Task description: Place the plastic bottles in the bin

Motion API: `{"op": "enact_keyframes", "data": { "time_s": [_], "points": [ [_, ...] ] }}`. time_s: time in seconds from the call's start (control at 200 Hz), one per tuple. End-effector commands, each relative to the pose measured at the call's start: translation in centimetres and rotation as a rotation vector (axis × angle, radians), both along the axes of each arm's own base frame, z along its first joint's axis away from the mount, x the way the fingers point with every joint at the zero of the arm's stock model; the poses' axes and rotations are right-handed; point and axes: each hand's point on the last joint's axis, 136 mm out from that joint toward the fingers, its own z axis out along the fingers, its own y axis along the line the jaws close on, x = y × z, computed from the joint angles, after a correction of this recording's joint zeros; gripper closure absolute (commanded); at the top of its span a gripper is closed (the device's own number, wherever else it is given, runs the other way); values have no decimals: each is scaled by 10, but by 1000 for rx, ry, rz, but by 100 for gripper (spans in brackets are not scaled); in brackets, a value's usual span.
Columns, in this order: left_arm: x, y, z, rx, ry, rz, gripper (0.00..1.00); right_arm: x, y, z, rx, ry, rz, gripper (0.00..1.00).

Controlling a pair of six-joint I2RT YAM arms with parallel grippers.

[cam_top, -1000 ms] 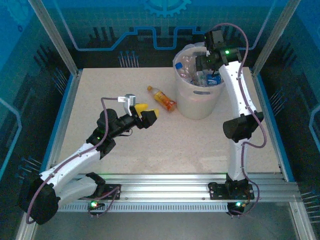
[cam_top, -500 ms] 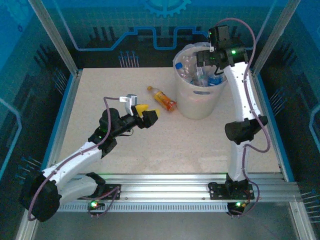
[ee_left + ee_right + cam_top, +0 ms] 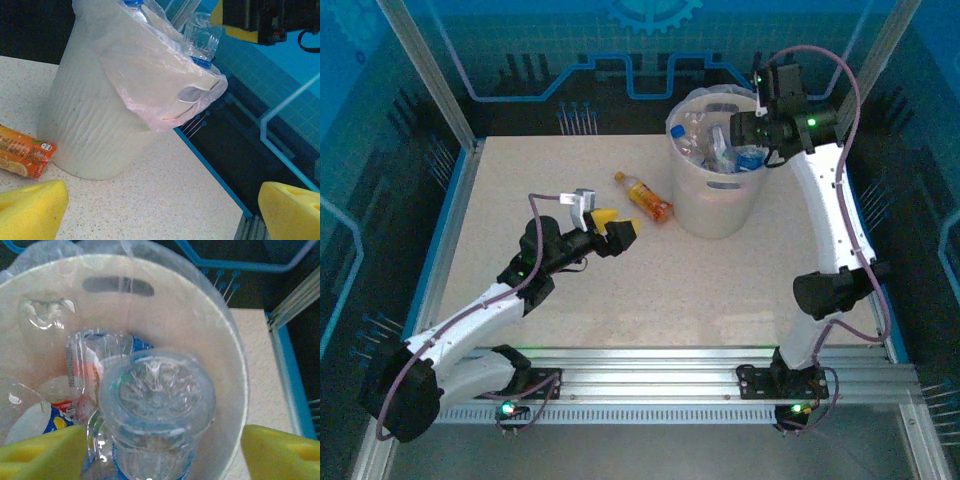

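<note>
The bin (image 3: 715, 205) stood in the upper middle of the overhead view, already crowded with clear plastic bottles (image 3: 705, 140), a thin liner bag (image 3: 150, 75) drooping over its rim. One orange-labelled bottle (image 3: 644, 197) lay on its side on the table (image 3: 670, 290) just left of the bin. In the left wrist view its end sat against the foot of the bin wall, though I could not tell whether the two truly touched.

The right gripper (image 3: 748, 135) hung over the bin's right rim. Seen from its wrist, the yellow pads (image 3: 45, 450) sat in the two lower corners of the frame with an upended clear bottle (image 3: 157, 400) between them. Bare space showed on the bottle's right side, so the fingers looked parted and gripping nothing. The left gripper (image 3: 613, 226), left of centre in the overhead view, had its fingers spread as wide as they go and empty, aimed toward the orange-labelled bottle but well short of it.

The likeliest trouble, to my eye, was the load itself. The upended bottle rose near the rim, and a brush from a finger could tip it back out onto the table. A pad could also snag the loose liner and drag it — perhaps bottles with it. For the left arm, the last bottle was round and lying flat, so a one-sided touch might roll it away. Being so close to the bin, it also left little room for a finger on that side — a push there could shove the bin.
</note>
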Motion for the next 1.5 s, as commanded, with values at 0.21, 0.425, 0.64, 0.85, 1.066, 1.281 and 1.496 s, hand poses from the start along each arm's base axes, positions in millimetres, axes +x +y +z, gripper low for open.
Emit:
{"op": "enact_keyframes", "data": {
  "time_s": [0.21,0.425,0.64,0.85,1.066,1.281,1.496],
  "points": [
    [1,1,5,4,-23,14,1,15,8,-17,15,0,16,49],
    [2,5,3,16,-18,38,1,35,12,-35,-11,23,33,55],
    [7,10,-4,48,9,79,1,53,4,-49,-52,43,1,56],
    [14,18,-14,91,42,141,1,66,-2,-66,-105,88,-25,53],
    [24,27,-25,154,76,207,1,64,5,-62,-94,85,-7,48],
    [38,32,-33,215,98,262,1,51,7,-37,-82,38,6,31],
    [61,30,-49,237,174,318,1,33,12,-6,-48,-18,36,8]
  ]
}}
